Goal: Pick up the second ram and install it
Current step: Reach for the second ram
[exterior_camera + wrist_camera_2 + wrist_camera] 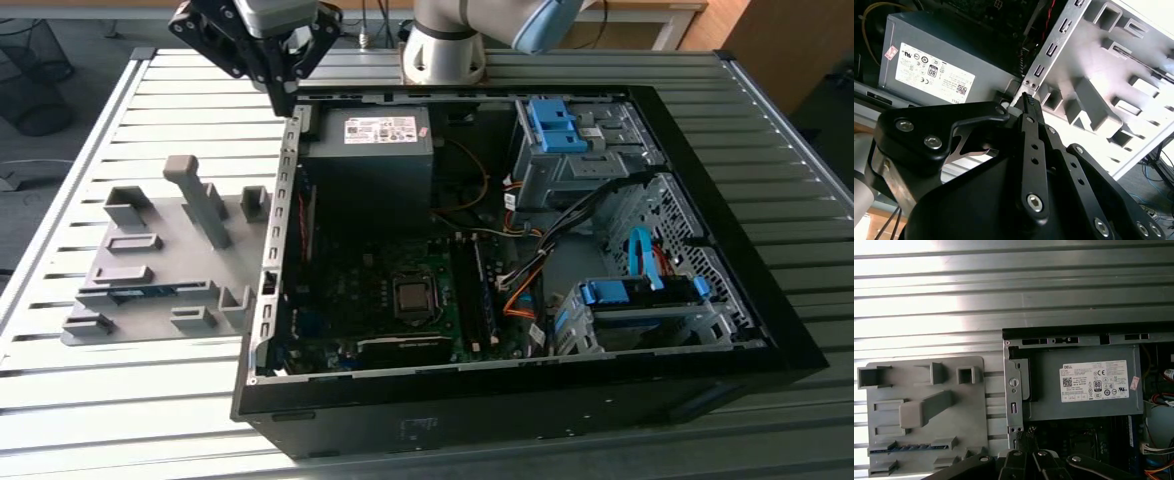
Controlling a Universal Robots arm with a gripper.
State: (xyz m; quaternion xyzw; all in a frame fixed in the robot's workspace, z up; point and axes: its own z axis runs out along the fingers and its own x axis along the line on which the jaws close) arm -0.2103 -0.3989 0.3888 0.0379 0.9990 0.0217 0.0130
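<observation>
— Where were the black fingers [1030, 135]?
— Pressed together with nothing between them, hovering at the rim of the open black computer case [534, 410], beside the grey boxy power supply [367, 150].
— And the thin blue circuit-board ram stick [134, 291]?
— In the exterior view it lay at seven o'clock from them, slotted in the grey plastic holder block [160, 225] on the slatted metal counter [134, 400].
</observation>
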